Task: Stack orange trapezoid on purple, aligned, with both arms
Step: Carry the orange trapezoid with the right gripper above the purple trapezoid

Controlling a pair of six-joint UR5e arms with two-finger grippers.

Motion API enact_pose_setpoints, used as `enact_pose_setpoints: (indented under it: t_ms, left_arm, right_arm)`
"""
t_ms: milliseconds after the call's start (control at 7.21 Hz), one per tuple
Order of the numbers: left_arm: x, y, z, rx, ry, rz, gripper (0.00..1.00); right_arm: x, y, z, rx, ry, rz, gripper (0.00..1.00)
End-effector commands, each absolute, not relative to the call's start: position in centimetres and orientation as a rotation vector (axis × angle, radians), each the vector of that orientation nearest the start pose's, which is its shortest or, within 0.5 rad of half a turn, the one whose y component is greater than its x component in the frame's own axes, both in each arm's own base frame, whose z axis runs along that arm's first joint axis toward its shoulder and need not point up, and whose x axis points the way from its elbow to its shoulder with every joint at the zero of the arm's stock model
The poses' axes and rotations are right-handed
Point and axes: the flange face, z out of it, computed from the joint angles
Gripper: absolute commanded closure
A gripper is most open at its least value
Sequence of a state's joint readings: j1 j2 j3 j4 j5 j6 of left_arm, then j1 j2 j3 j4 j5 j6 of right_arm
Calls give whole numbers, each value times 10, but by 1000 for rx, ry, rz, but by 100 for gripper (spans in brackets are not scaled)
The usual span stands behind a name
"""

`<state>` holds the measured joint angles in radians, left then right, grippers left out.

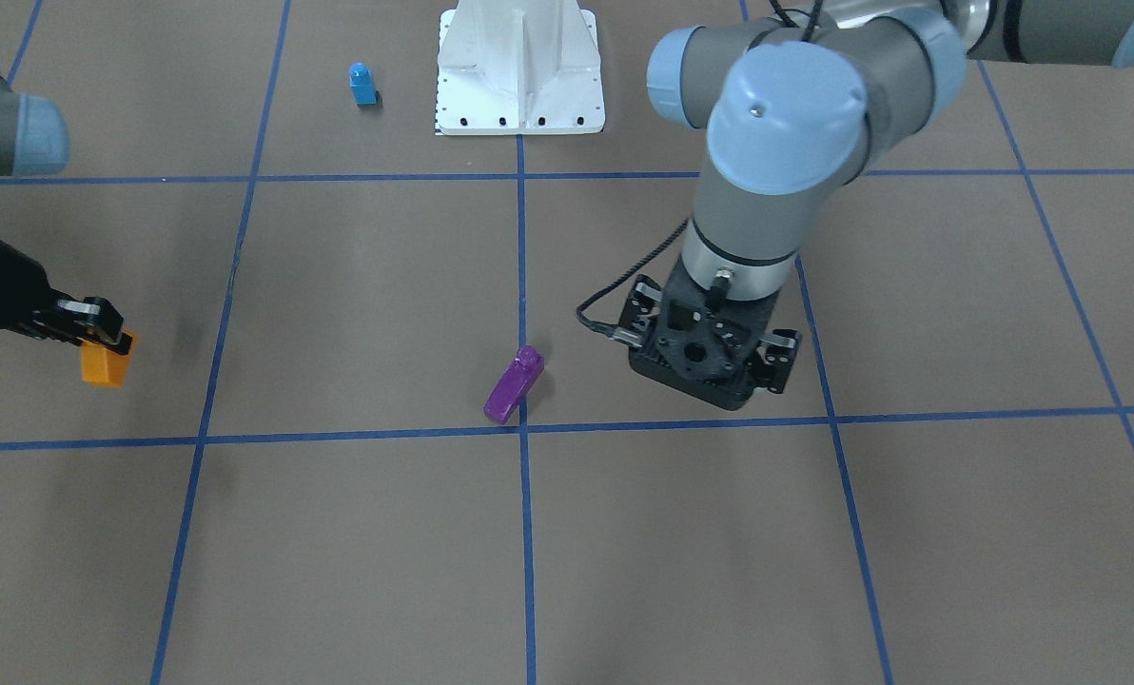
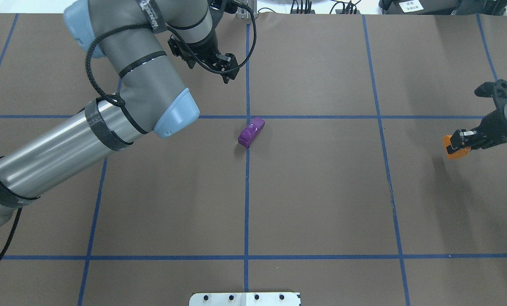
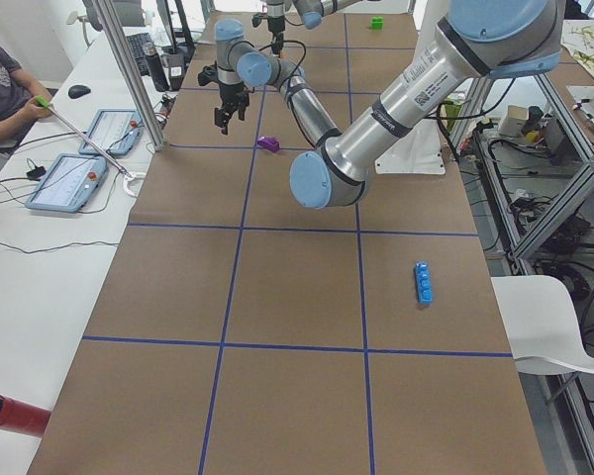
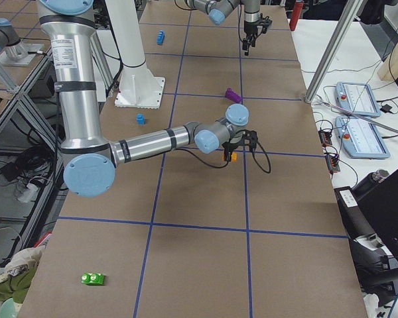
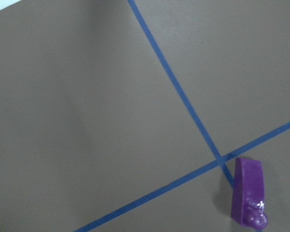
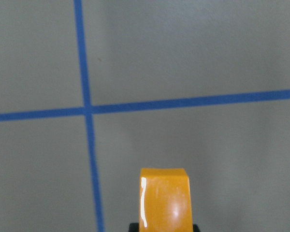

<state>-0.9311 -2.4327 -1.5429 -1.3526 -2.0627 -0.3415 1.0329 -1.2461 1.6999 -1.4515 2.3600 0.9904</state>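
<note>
The right gripper (image 1: 110,335) has its fingers clamped on the orange trapezoid (image 1: 103,368), held at the tabletop's (image 2: 321,191) right side, well apart from the purple (image 2: 251,132). That brick lies tipped on its side at the centre line crossing, its long axis diagonal. The left gripper (image 2: 228,70) is nearer, just left of it and farther out, and its fingers look parted and empty. The front view shows them on either side of the wrist, and the orange stud is not visible.
</note>
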Motion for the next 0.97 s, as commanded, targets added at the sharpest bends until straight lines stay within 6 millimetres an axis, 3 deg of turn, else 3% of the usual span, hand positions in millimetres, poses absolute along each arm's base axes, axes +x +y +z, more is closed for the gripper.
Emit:
enact_pose_setpoints:
  t_ms: [0, 139, 277, 416, 555, 832]
  left_arm:
    - [272, -648, 242, 261, 691, 433, 0]
    - [221, -649, 295, 236, 689, 432, 0]
    - [158, -642, 362, 213, 684, 436, 0]
    - [93, -633, 419, 204, 687, 445, 0]
    - [50, -617, 467, 202, 681, 417, 0]
    - [45, -602, 510, 240, 679, 422, 0]
  right_arm:
    - [-358, -587, 231, -269, -877, 340, 100]
    - [-403, -589, 179, -306, -858, 440, 100]
    - [-438, -586, 141, -326, -849, 504, 100]
    - [-472, -580, 111, -335, -827, 578, 100]
    - [-514, -573, 90, -341, -793, 661, 100]
    - [-576, -563, 100, -352, -785, 833, 100]
